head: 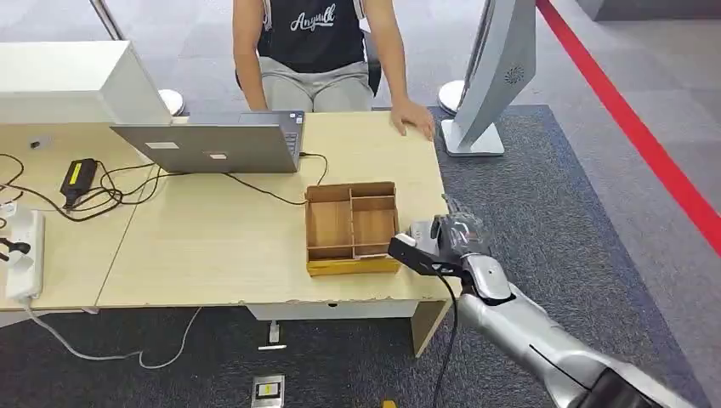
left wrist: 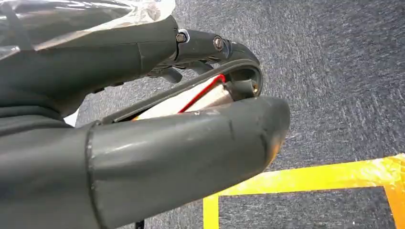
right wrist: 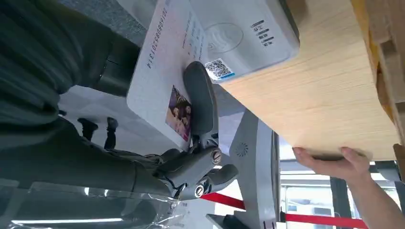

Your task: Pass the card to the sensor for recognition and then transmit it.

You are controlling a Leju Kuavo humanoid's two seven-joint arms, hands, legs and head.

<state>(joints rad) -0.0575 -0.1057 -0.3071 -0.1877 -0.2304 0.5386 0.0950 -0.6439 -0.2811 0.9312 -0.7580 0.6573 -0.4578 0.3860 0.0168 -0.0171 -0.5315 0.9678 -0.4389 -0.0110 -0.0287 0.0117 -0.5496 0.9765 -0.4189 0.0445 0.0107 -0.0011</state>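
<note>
Two hands to check. Your left hand [left wrist: 143, 143] hangs over carpet [left wrist: 334, 71] and yellow tape [left wrist: 310, 179], fingers curled toward the thumb; you cannot tell whether it holds anything. The head view puts your right hand [head: 446, 238] just right of the tray [head: 353, 266], at the table [head: 212, 238] edge. Its wrist view adds the card [right wrist: 162, 71], pinched by that hand just beside the sensor [right wrist: 239, 33]. Beyond it, a person's hand [head: 414, 117] rests on the table.

From my head view: the divided wooden tray [head: 351, 229] sits on the table [head: 212, 246] near its front right corner, my right hand [head: 451, 238] just to its right at the table's edge — the card [right wrist: 165, 71] it holds lies beside the reader [right wrist: 243, 33]. The laptop [head: 212, 144] stands behind the tray, leftward; a person's hand [head: 414, 117] rests on the far right corner.
</note>
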